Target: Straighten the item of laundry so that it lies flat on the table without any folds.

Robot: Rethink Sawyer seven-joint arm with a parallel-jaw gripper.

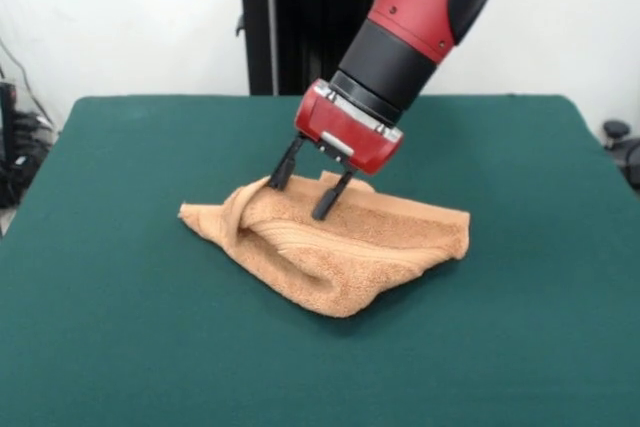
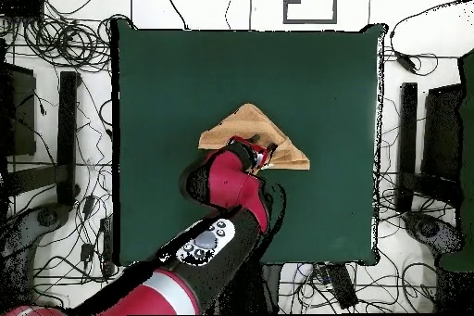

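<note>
Room: white wall behind; floor round the worktop strewn with cables and black stands.
Worktop (image 1: 120,347): dark green felt, much larger than the towel, otherwise bare.
Towel (image 1: 350,257): orange-tan terry, near the middle, bunched and doubled over, with a thick rolled fold along its front.
Claw (image 1: 308,190): fingers spread, tips at the towel's rear edge, pinching nothing.
Progress: judged early; every fold is left to flatten.

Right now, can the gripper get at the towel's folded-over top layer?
Probably yes. The gripper sits open directly over the towel, fingertips at the raised fold, with nothing else on the table in the way.
</note>
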